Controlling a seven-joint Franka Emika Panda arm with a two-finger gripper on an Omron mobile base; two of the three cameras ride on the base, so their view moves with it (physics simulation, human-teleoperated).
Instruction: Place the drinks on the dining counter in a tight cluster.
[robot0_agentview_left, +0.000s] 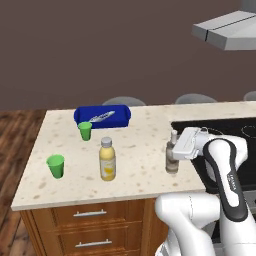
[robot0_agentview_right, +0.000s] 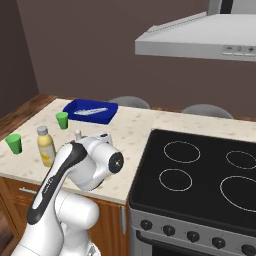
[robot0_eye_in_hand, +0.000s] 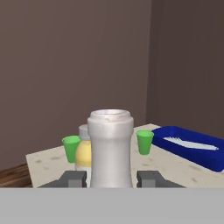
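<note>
- Two dark finger tips of the gripper (robot0_eye_in_hand: 111, 178) clamp the slim brownish narrow-necked bottle (robot0_agentview_left: 172, 156), right of the yellow white-capped juice bottle (robot0_agentview_left: 107, 160).
- Risk: a tilted grip could tip it against the juice bottle.

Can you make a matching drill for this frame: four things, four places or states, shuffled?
Things:
1. juice bottle
2. brown bottle
3. blue tray
4. pincer

Places or states:
A. at the counter's far edge
B. shut on a bottle
C. free-standing between two green cups
D. held beside the cooktop

Pairs: 1-C, 2-D, 3-A, 4-B
</note>
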